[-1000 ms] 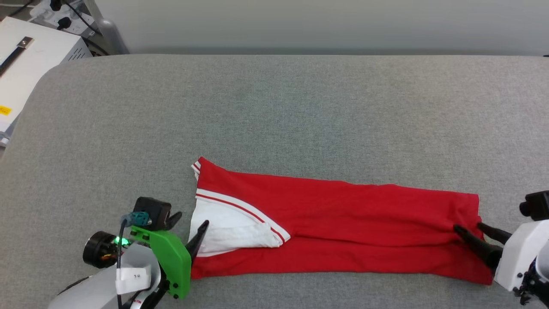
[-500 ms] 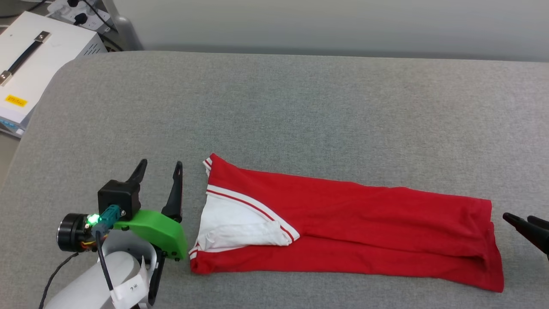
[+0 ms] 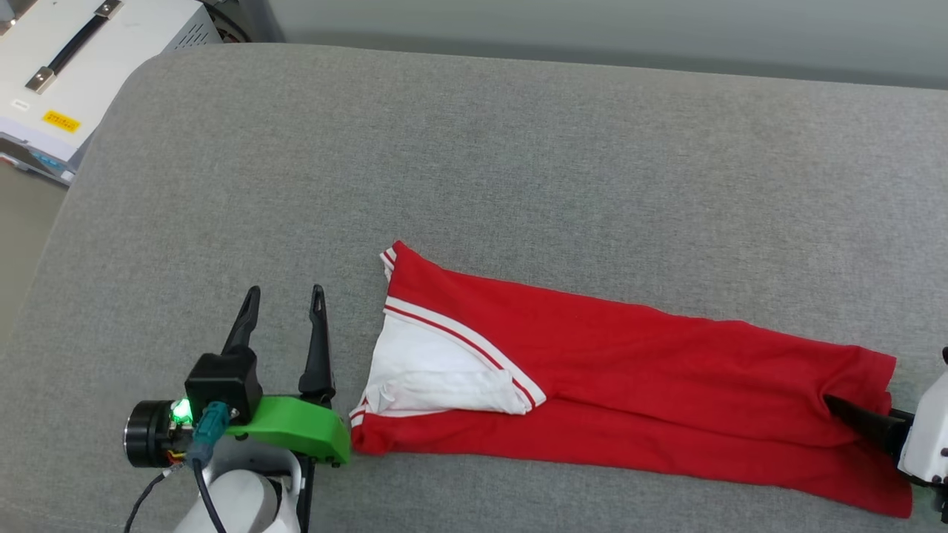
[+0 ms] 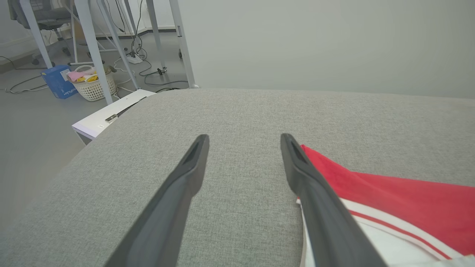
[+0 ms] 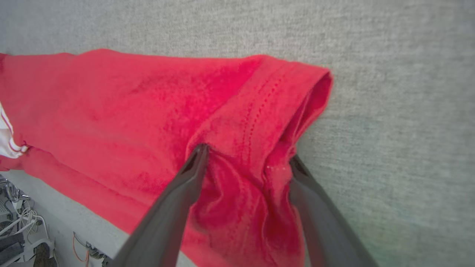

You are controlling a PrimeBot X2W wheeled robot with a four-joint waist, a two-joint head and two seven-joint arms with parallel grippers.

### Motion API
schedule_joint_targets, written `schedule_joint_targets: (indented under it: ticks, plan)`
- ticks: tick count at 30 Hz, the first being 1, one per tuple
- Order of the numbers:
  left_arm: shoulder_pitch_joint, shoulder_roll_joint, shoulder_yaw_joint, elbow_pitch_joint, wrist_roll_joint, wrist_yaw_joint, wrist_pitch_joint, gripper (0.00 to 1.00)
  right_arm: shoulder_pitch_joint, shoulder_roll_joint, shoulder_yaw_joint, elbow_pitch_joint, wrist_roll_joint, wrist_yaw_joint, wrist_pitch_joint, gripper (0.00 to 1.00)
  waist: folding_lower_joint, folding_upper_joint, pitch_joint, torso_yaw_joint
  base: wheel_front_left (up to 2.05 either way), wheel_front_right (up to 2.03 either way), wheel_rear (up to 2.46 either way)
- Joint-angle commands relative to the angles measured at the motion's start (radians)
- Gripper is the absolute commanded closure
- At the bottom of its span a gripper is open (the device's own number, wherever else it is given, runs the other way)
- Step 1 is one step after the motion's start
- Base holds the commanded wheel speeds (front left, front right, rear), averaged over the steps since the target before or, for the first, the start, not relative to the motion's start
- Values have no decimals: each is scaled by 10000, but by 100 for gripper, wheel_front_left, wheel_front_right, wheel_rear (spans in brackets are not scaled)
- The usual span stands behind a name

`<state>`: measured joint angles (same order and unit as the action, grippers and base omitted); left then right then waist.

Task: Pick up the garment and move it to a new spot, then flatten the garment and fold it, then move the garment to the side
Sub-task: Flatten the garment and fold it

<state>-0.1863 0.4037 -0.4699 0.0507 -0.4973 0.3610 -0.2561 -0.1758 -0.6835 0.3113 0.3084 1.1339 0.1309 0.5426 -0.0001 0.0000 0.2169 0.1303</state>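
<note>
The garment (image 3: 629, 385) lies as a long folded strip on the grey counter (image 3: 518, 148). Its long axis runs from one gripper to the other, white sleeve end to the left and red hem end to the right. The left gripper (image 3: 285, 290) is released just beside the garment's sleeve end, apart from the cloth. The right gripper (image 5: 248, 152) is nearer — its jaws are spread wide at the garment's hem, tips on the red cloth, pinching nothing. The coming move probably starts at that hem.
</note>
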Motion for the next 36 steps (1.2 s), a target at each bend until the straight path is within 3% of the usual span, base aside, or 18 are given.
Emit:
schedule_joint_targets:
  ticks: [1,4,5,6,7,14,16,25,36]
  plan:
    - [212,-237,198,49,372,-214,-56,0,14,411,357,93,69,-2,128,0,1,0,82,97,0,0,0]
    - [416,-760,813,86,943,-583,-56,0,-6,558,622,46,163,-2,119,0,1,0,93,106,0,0,0]
    - [479,-919,1022,95,1133,-683,-56,0,-4,562,695,43,200,-2,117,26,1,0,78,104,0,0,0]
    - [534,-1038,1179,99,1277,-785,-56,0,-7,554,748,44,223,-2,106,76,1,0,64,97,0,0,0]
    - [609,-1168,1352,129,1433,-924,-56,0,-20,525,794,46,224,-2,38,100,1,0,32,81,0,0,0]
    - [1040,-1853,2346,325,2325,-1742,-56,0,-98,-80,666,511,462,-2,-297,100,1,0,-367,-90,0,0,0]
    - [1248,-2044,2660,311,2678,-2080,-56,0,-160,-634,374,931,427,-2,-509,100,1,0,-556,-149,0,0,0]
    - [1509,-2369,2985,383,3186,-2649,-57,0,48,-1625,87,1440,212,-2,-607,100,1,0,-871,-239,0,0,0]
    - [1623,-2671,3493,446,3435,-3049,-57,0,20,-1195,778,-2486,423,-2,150,100,1,0,-943,-366,0,0,0]
